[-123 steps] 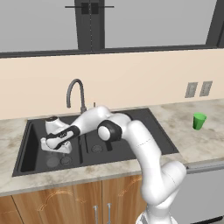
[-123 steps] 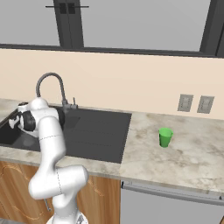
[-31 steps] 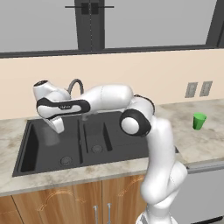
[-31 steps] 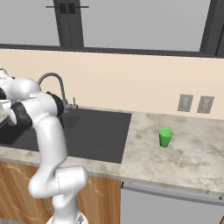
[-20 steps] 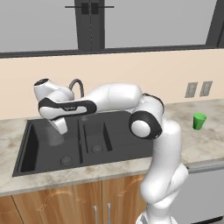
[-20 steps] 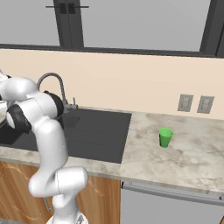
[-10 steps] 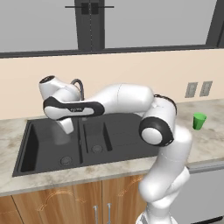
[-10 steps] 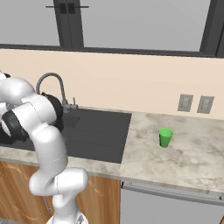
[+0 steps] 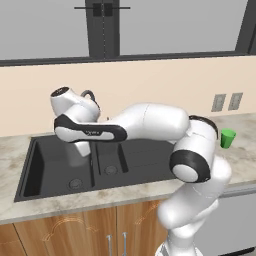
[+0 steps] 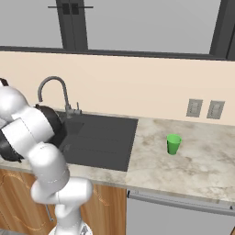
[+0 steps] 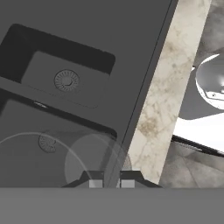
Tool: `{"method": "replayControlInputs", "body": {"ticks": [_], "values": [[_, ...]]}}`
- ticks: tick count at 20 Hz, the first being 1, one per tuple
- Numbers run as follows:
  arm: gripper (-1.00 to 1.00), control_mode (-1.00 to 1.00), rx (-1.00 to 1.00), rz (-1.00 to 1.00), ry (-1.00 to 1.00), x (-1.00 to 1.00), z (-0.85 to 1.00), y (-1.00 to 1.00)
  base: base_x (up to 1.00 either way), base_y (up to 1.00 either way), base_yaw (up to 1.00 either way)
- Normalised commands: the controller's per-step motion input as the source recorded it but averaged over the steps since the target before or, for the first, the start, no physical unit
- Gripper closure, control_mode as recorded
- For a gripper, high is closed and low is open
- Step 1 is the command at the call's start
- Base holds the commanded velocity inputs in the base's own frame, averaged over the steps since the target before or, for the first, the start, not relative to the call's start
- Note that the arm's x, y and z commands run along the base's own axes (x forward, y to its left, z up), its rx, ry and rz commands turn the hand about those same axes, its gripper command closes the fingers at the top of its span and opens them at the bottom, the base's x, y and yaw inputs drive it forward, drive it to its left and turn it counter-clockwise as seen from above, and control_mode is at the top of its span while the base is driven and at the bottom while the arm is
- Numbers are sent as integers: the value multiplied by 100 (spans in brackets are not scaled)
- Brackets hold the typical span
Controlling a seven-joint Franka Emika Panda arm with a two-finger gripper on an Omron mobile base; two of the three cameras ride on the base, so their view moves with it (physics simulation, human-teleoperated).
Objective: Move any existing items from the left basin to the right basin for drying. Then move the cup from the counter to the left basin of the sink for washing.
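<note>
Hazards, nearest first. In the hand view the gripper (image 11: 108,180) has its fingers nearly together, pinching the wall of the see-through glass (image 11: 57,159), whose rim and base appear as pale circles just ahead of the tips. In the left base view the glass (image 9: 78,155) hangs faintly below the hand, above the left basin (image 9: 55,170).

- A thin-wall pinch gives little purchase; a quick swing could let the glass slip and drop back into the left basin.
- The divider between the basins lies on the path; carrying too low could knock the glass against it.
- The right basin (image 9: 110,162) is narrow; an off-centre release could tip the glass onto its rim.
- The gooseneck tap (image 10: 55,94) stands just behind the basins; a wide arm sweep could strike it.

Count, near to far: one glass, held; two basins, each with one drain; one tap; one green cup (image 9: 228,138), upright on the counter (image 10: 183,160), well apart from the sink (image 10: 103,140), untouched.
</note>
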Motion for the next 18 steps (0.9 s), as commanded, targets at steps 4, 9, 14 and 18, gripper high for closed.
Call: {"method": "replayControlInputs", "body": {"ticks": [4,9,14,18], "values": [[100,-100,0,-4,-5,-14,1,-9,0,0,0],[100,-100,0,-4,-5,-4,0,-1,0,0,0],[100,-100,0,-4,-6,-4,0,-3,0,0,0],[100,-100,0,-2,-9,-19,3,-10,0,0,0]]}}
